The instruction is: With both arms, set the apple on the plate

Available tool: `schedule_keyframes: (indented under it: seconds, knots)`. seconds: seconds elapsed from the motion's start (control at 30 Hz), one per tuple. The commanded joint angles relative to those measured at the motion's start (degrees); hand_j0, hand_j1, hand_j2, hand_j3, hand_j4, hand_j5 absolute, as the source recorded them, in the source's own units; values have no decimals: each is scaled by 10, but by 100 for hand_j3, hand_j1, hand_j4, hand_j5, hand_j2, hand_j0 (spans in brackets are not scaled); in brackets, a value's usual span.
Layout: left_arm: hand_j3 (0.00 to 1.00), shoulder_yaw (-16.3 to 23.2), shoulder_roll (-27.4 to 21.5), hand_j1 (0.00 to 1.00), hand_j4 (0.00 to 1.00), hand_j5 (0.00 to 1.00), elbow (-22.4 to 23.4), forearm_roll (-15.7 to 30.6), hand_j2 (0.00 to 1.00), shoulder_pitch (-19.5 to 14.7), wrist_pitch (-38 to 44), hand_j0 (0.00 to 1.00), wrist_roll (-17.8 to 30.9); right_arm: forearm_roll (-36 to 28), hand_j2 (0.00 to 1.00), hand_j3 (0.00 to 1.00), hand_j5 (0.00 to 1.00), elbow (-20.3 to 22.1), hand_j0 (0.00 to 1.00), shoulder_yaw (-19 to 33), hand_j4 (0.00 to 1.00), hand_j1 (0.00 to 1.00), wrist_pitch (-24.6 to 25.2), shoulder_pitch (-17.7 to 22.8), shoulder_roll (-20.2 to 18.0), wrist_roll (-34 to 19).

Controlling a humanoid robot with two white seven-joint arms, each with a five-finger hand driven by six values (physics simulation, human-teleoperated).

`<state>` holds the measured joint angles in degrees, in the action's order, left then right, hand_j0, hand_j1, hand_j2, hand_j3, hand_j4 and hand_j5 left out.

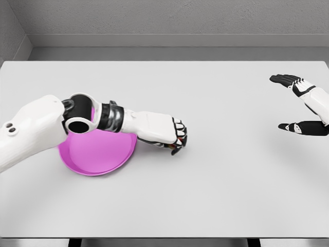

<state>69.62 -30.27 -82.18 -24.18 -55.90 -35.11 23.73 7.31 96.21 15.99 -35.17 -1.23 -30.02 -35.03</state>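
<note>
From the head camera, the white table (205,195) filled nearly the whole frame, with a grey wall behind it at 12 o'clock.

The left arm (36,126) came in from 8 o'clock and reached across toward the middle of the table. Its forearm passed over the upper edge of the pink plate (95,154), which lay flat on the table at about 8 o'clock from centre, partly hidden under the elbow joint.

The left hand (172,135) sat just past the plate's right rim, knuckles facing right, its fingers (180,135) curled down and in toward the table. A small trace of red and dark colour showed between those fingers, but it was too small for me to say it was the apple. I could not make out the apple anywhere else on the table, so I could not tell where it lay.

The right hand (300,105) hung at 3 o'clock, well apart from the plate and the other hand. Its fingers were spread wide, thumb low and the other 4 high, holding nothing.
</note>
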Motion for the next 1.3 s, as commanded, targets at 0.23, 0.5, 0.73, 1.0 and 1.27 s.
schedule_keyframes:
  seconds: [0.23,0.5,0.73,1.0,1.27]
  knots:
    - [43,-14,-44,43,43,43,-37,9,43,1,1,43,-1,-5,100,100,100,0,100,0,100,100,2,0,0,0]
    - [43,-31,-89,43,43,43,-59,18,43,5,1,43,-1,-5,100,100,100,0,100,0,100,100,2,0,0,0]
    - [43,-49,-145,43,43,43,-66,33,43,17,1,43,-2,-5,100,100,100,0,100,0,100,100,2,1,0,0]
    - [43,-69,-204,43,43,43,-66,53,43,28,1,43,-4,-5,100,100,100,3,100,0,100,100,2,0,0,0]
    - [100,-84,-216,100,100,100,-65,54,100,47,1,100,-5,-5,100,100,100,3,100,0,100,100,2,0,0,0]
